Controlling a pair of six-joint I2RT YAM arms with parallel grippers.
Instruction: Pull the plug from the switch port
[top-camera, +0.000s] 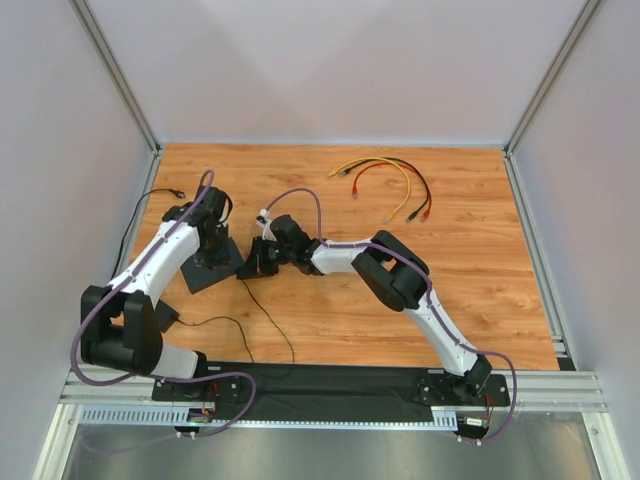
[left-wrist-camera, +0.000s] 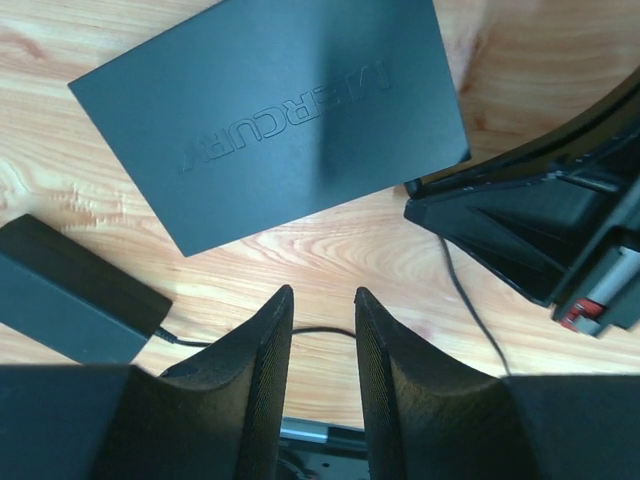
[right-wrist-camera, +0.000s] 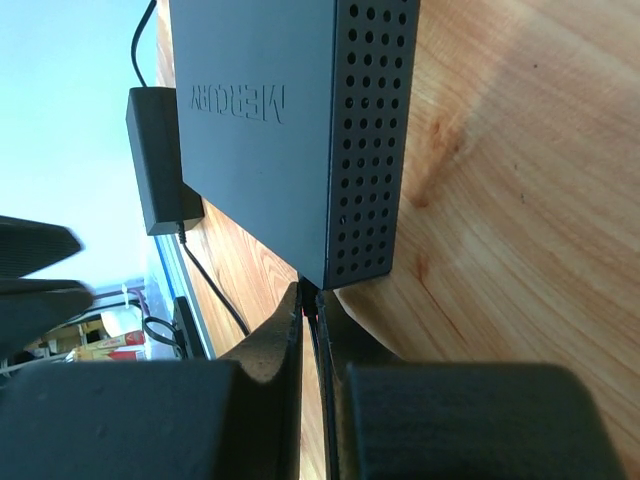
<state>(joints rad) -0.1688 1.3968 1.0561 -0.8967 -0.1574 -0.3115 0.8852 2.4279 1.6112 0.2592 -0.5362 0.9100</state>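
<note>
Switch (left-wrist-camera: 270, 110) lies just ahead of the left gripper (left-wrist-camera: 323, 292), whose narrow-set fingers hold nothing. Right gripper (right-wrist-camera: 310, 300) sits nearer the port, closed on the cable (right-wrist-camera: 321, 360) at the switch's near corner. Its plug is hidden, and the box's long axis runs straight away from it.

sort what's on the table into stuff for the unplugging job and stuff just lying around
For the job:
- switch
- black cable leaving its port
- right gripper, jaws shut on that cable
- left gripper, open, near the switch

Lying about:
- yellow, red and black loose leads at the far side
- power brick beside the switch
</note>
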